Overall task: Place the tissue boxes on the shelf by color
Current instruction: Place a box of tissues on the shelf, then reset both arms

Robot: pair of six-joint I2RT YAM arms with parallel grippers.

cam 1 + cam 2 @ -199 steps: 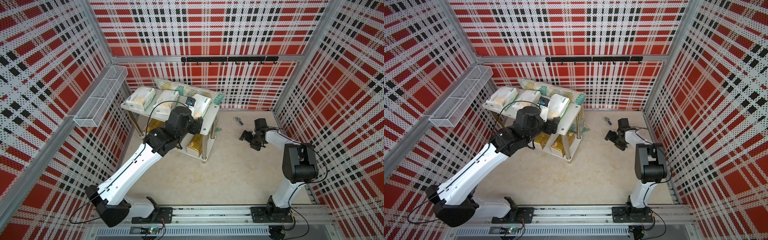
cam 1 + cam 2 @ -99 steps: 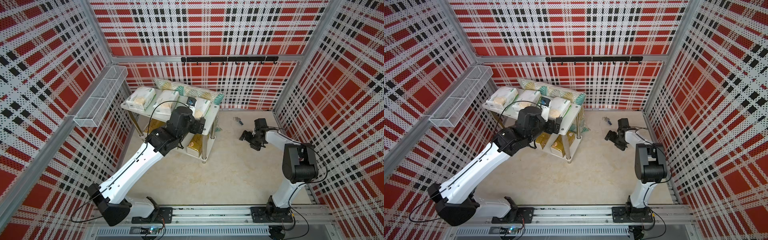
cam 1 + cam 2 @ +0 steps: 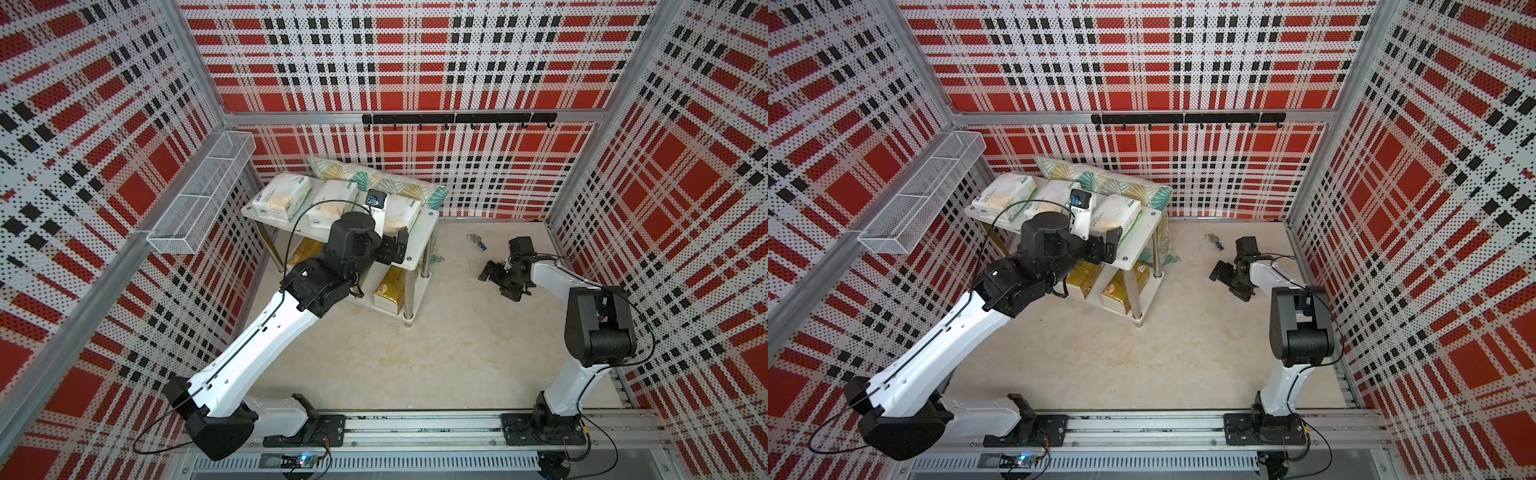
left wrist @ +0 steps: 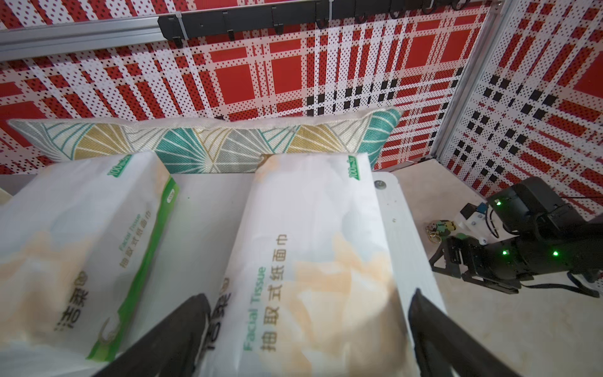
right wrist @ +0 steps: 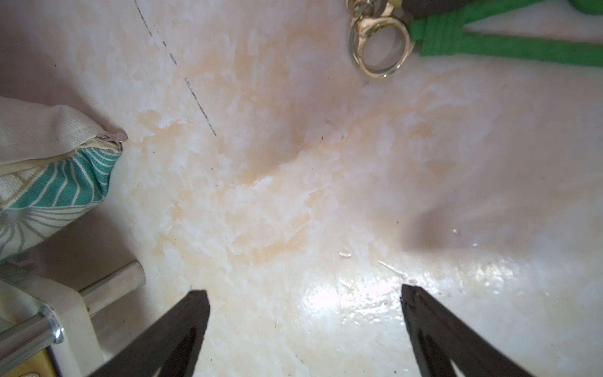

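Field notes, my feed. The shelf (image 3: pixel 419 249) is my landmark: a white two-tier rack on chrome legs, standing on the floor. The patterned pillow (image 3: pixel 399 187) leans behind it, against the back wall, and the wire basket (image 3: pixel 203 195) hangs on the side wall above and beside it. On the shelf's top tier I count three white tissue packs in a row: the first white pack (image 3: pixel 284 197) at the basket end, the second white pack (image 3: pixel 334 199) in the middle, the third white pack (image 4: pixel 310 261) at the open end, all lying flat. On the lower tier are gold packs: one (image 3: pixel 1084 279) and another (image 3: pixel 1124 286) side by side, and my left arm covers the rest of that tier. The left gripper (image 4: pixel 306 297) sits at the shelf's front edge with its jaws spread wide, one on each side of the third white pack's near end; I see no squeeze on the wrapper. The right gripper (image 5: pixel 301 290) hangs low over bare floor well off the shelf's open end, jaws wide apart with nothing between them. A keyring with a green strap (image 5: pixel 378 49) lies on the floor just beyond it.
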